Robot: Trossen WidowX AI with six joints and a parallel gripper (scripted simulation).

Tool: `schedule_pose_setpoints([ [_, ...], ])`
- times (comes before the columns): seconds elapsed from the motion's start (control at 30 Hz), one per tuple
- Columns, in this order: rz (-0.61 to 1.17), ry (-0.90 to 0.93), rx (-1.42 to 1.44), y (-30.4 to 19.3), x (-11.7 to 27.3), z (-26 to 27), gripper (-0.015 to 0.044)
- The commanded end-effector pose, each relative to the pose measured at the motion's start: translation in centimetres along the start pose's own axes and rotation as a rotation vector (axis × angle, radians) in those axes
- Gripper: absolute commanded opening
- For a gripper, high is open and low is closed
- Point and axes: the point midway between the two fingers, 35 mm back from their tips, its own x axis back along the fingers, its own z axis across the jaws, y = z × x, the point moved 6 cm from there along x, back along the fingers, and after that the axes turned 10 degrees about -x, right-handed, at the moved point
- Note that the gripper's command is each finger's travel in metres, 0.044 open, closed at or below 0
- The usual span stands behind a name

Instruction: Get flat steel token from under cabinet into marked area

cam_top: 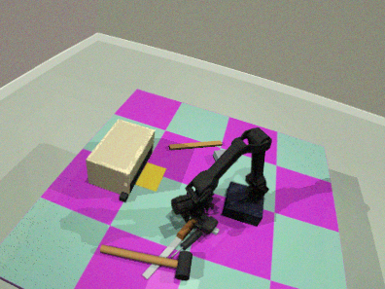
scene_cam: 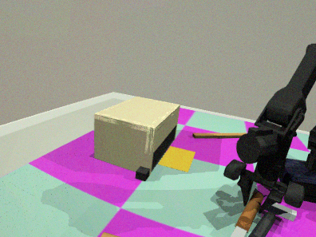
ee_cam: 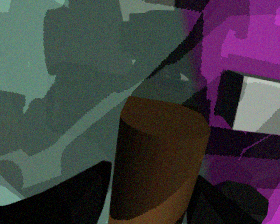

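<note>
The cream cabinet [cam_top: 119, 150] [scene_cam: 124, 139] has a dark gap along its front bottom; no token can be made out. The yellow marked area [cam_top: 152, 176] [scene_cam: 177, 159] lies in front. A flat pale blade with a brown-orange handle [cam_top: 185, 230] [scene_cam: 249, 215] [ee_cam: 160, 150] lies on the table, crossing by the hammer. My gripper [cam_top: 192, 222] [scene_cam: 260, 200] [ee_cam: 150, 177] is low over the handle, partly open, one finger on each side of it. A narrow gap shows beside the left finger in the wrist view; contact on the right is unclear.
A hammer [cam_top: 141, 257] lies nearest the top camera. A dark-handled tool [cam_top: 192, 238] [scene_cam: 264, 225] lies close beside the brown handle. A pale block [scene_cam: 285, 211] [ee_cam: 257, 105] is right of the gripper. A wooden stick [cam_top: 194, 145] [scene_cam: 219, 135] lies farther back. A small black block [cam_top: 123, 197] [scene_cam: 142, 173] is at the cabinet's front corner.
</note>
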Motion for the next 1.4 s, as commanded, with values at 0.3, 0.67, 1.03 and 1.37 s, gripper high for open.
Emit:
schedule_pose_setpoints([
  [0.3, -0.003, -0.002, 0.000, -0.1, 0.1, 0.0, 0.0270],
  [0.67, -0.003, -0.002, 0.001, 0.1, 2.6, 0.1, 0.0270],
  [1.03, -0.003, -0.002, 0.007, 0.0, 6.5, 0.1, 0.0270],
  [1.37, -0.003, -0.002, -0.001, 0.0, 7.3, 0.0, 0.0270],
])
